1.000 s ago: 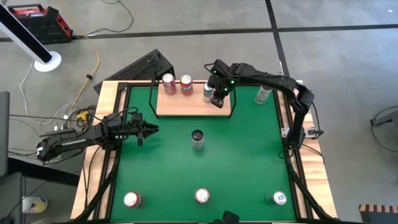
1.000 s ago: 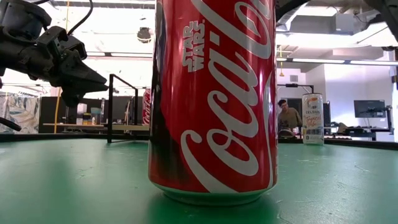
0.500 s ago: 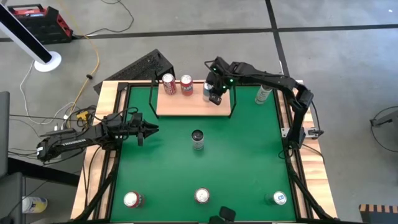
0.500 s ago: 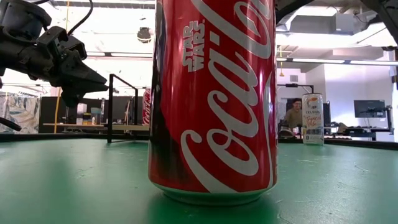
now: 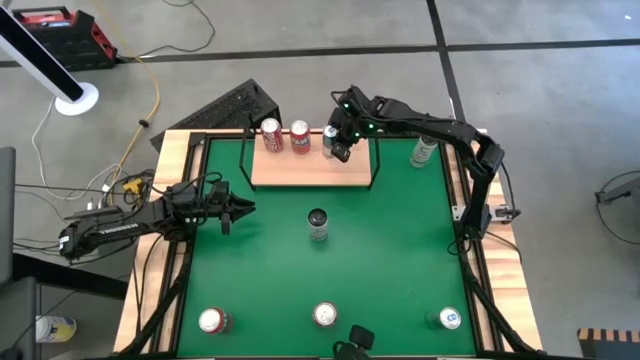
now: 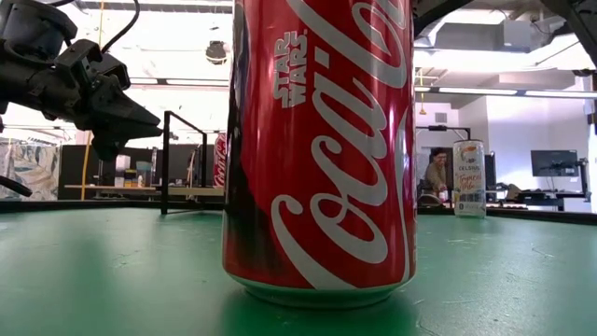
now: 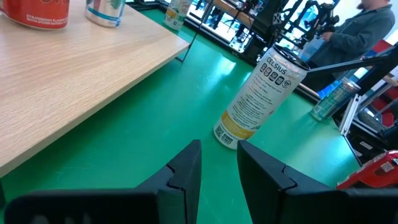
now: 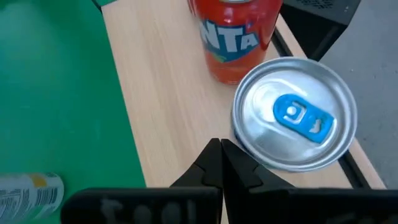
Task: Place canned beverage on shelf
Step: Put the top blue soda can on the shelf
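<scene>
Hovering shut right gripper (image 8: 220, 163) beside blue-tabbed can (image 8: 293, 122)

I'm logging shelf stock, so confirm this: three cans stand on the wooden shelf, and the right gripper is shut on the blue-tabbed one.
Not quite. Three cans do stand on the shelf, but the right gripper holds nothing. The right wrist view shows its fingers shut together over the board, beside the blue-tabbed can, which stands free next to the Fanta can.
</scene>
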Motion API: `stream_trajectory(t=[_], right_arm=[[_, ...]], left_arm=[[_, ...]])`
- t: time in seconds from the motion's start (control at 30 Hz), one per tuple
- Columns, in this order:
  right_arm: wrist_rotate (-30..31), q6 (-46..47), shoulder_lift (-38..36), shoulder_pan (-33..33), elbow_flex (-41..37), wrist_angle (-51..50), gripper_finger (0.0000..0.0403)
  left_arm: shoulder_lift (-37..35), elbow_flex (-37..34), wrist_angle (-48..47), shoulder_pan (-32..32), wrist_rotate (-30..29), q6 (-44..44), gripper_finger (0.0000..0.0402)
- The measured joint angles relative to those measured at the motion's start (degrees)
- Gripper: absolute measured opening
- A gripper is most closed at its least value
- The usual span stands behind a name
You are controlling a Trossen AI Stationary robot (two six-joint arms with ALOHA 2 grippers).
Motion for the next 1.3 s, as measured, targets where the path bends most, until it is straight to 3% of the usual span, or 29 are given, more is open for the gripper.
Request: stream_trajectory(t=[0.73,1.3], right_arm=[[4.3,1.7,0.0,0.0,0.0,0.6,0.002],[4.2,6.1,-0.1,0.2,0.0,2.3,0.002]], left_arm=[[0.0,0.0,0.0,0.0,0.0,0.0,0.0088],[0.0,0.0,0.0,0.0,0.0,0.0,0.0088]])
